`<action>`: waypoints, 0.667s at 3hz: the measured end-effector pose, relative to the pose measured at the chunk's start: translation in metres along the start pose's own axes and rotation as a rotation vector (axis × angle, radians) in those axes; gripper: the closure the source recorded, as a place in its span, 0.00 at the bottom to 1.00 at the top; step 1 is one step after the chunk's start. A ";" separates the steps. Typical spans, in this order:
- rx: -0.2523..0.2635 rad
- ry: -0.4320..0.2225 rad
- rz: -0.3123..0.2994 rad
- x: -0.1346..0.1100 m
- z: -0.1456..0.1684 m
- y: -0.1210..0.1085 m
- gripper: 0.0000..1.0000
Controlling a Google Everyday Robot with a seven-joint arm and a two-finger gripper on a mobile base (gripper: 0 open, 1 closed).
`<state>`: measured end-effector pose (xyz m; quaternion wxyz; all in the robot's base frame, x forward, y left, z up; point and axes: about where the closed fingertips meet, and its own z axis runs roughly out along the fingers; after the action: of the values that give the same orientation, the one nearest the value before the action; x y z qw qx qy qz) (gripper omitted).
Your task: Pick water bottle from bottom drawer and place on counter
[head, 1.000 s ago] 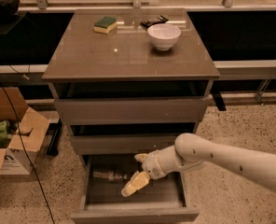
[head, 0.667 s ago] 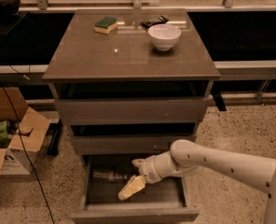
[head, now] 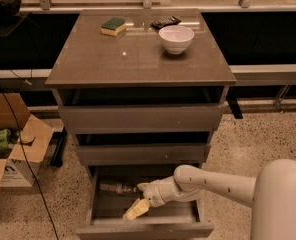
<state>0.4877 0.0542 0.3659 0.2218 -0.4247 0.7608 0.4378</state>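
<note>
Gripper (head: 134, 201) of the single white arm hangs inside the open bottom drawer (head: 143, 230), low over the drawer floor, with its two fingers spread apart and nothing between them. One finger points toward the back of the drawer and the other, yellowish one angles down toward the drawer front.

Just beside the rear finger, to the camera's left of the gripper, the water bottle (head: 115, 187) lies on its side along the back of the drawer. Whether the finger touches it cannot be told. Well above the gripper is the counter (head: 128, 59), holding a white bowl (head: 176, 38) up and to the right and a green and yellow sponge (head: 113, 26) up and to the left. The two drawers between stand partly open.

The step in hand appears to be lining up the grasp. To do it well, the gripper should probably shift left and back so the spread fingers straddle the bottle across its middle, near the label band. It should close gently, since thin crinkled plastic can buckle or roll away. Lifting will need care to clear the drawer overhanging above.
</note>
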 end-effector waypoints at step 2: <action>-0.070 0.051 0.065 0.018 0.026 -0.019 0.00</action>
<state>0.4927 0.0640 0.3306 0.1728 -0.4182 0.7640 0.4600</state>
